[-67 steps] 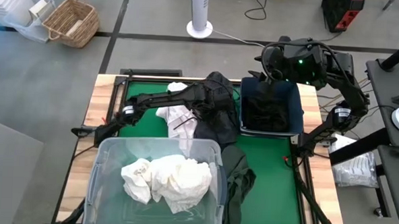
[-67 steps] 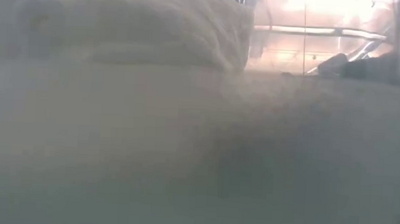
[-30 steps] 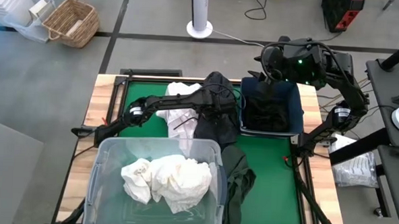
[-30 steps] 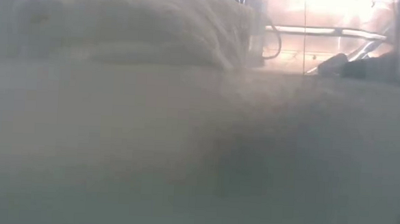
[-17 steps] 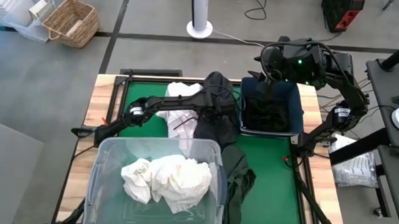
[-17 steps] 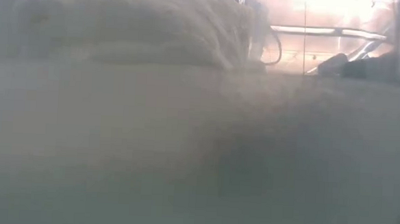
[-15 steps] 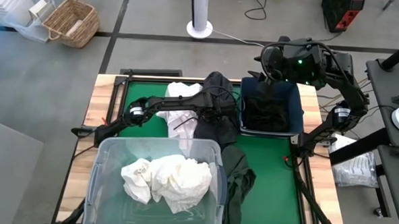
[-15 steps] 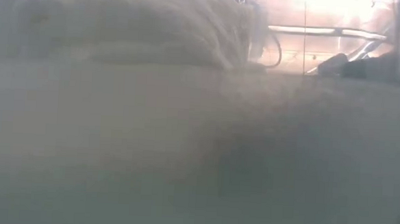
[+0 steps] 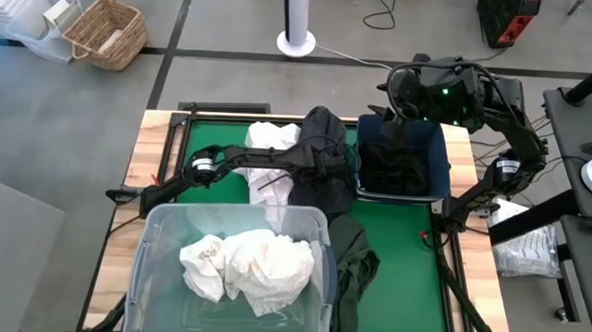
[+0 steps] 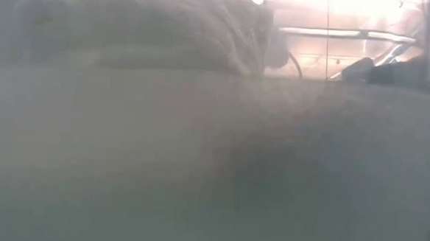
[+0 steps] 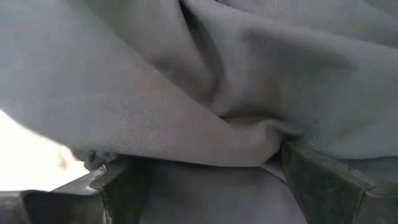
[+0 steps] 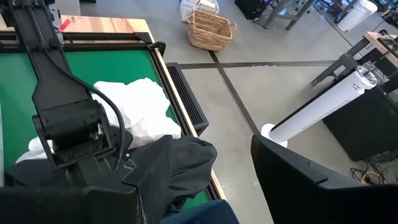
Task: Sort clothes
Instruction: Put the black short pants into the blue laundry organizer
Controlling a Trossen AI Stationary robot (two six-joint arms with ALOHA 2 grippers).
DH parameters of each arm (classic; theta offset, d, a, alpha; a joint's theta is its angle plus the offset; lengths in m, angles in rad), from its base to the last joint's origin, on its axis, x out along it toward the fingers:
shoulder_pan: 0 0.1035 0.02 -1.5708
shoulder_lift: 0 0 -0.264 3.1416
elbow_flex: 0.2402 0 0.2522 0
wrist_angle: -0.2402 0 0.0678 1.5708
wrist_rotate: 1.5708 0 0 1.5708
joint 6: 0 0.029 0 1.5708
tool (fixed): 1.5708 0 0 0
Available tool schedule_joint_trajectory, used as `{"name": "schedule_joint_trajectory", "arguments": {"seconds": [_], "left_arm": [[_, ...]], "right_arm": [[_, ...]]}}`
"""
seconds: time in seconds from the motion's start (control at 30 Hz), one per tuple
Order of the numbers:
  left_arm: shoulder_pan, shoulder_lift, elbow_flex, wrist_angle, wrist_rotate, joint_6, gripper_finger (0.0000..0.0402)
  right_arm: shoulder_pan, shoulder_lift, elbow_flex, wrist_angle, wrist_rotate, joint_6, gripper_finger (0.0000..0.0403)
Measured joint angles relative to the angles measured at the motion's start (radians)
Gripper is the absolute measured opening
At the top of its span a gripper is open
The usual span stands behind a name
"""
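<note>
Several clothes (image 9: pixel 321 172) lie heaped mid-desk (image 9: pixel 403 241), dark ones over white, more white in the tub (image 9: pixel 234 265) and dark in the bin (image 9: pixel 402 156). Soft, limp cloth: it should bunch and trail, so pinch a raised fold. Left claw (image 11: pixel 199 180) stands wide, dark fabric between its fingers. Right claw (image 12: pixel 199 186) hangs half-open over the bin, holding nothing. Bin wall crowds the heap's right; green mat beyond the tub looks freer.
</note>
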Motion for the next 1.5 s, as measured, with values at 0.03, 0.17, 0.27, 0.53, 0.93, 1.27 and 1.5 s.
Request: {"name": "schedule_joint_trajectory", "arguments": {"seconds": [0.03, 0.17, 0.27, 0.53, 0.93, 1.27, 1.5], "left_arm": [[0.000, 0.000, -0.012, 0.013, 0.000, 0.000, 0.0323], [0.000, 0.000, -0.043, 0.041, 0.000, 0.013, 0.0323], [0.000, 0.000, -0.064, 0.066, 0.001, 0.015, 0.0323], [0.002, -0.004, -0.097, 0.104, 0.044, 0.023, 0.0292], [0.001, -0.002, -0.098, 0.110, 0.055, 0.059, 0.0106], [0.002, 0.004, -0.062, 0.087, 0.097, 0.122, 0.0011], [0.002, 0.007, 0.061, 0.015, 0.111, 0.170, 0.0003]], "right_arm": [[0.000, 0.000, 0.000, 0.000, 0.000, 0.000, 0.0210], [0.000, 0.000, 0.000, 0.000, 0.000, -0.004, 0.0210], [0.000, 0.000, 0.000, 0.000, 0.000, -0.006, 0.0210], [0.000, 0.000, 0.000, 0.000, 0.000, -0.006, 0.0210], [0.000, 0.000, 0.000, 0.001, 0.000, 0.001, 0.0210], [0.000, 0.000, 0.000, 0.001, 0.000, 0.002, 0.0210], [0.000, 0.000, 0.000, 0.001, 0.000, 0.002, 0.0210]]}}
